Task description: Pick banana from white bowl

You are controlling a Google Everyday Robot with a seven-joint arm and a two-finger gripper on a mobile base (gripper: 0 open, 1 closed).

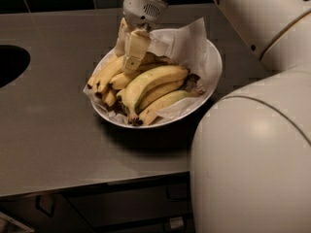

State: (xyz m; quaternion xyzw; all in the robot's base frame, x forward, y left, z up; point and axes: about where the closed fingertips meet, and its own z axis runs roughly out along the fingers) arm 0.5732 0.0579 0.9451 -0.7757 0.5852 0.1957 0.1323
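Note:
The white bowl point(213, 76) is wide, shallow and lined with crumpled white paper; it stands on the grey counter and holds several yellow bananas. A long, nearly straight banana point(108, 72) lies along the left side of the pile, its dark tip toward the front left. My gripper point(130, 57) slants down from the wrist into the back left of the bowl. Its tip rests at the upper end of that banana, among the stems. The stem ends under the gripper are hidden.
The grey counter point(53, 130) has a dark round sink opening point(9, 64) at the far left and a dark tiled wall behind. My large white arm body point(252, 164) fills the right and lower right. The counter's front edge runs along the bottom, with dark cabinet fronts below.

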